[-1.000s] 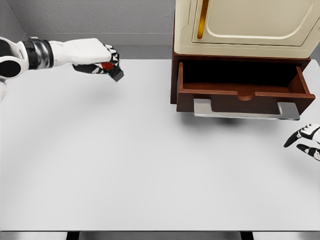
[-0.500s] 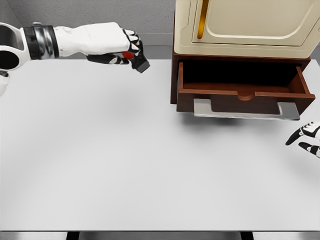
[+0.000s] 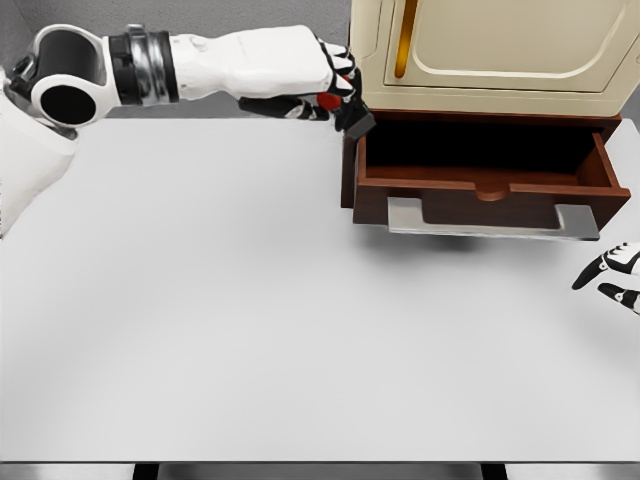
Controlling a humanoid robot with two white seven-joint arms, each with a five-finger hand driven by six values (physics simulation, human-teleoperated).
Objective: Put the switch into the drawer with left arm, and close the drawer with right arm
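Note:
My left hand (image 3: 335, 95) is shut on the switch (image 3: 352, 118), a small dark block with a red button, held in the air at the upper left corner of the open drawer (image 3: 487, 175). The brown wooden drawer is pulled out from under a cream cabinet (image 3: 490, 50) and has a grey metal handle (image 3: 492, 222) at its front. Its inside is dark and looks empty. My right hand (image 3: 612, 275) hovers at the right edge of the table, below and right of the handle, fingers relaxed and holding nothing.
The white table (image 3: 250, 320) spreads out in front of the cabinet. A grey wall (image 3: 180, 30) stands behind the table's far edge.
My left arm has carried the switch to the right, from the far left of the table up to the drawer's left corner. The right hand has barely shifted.

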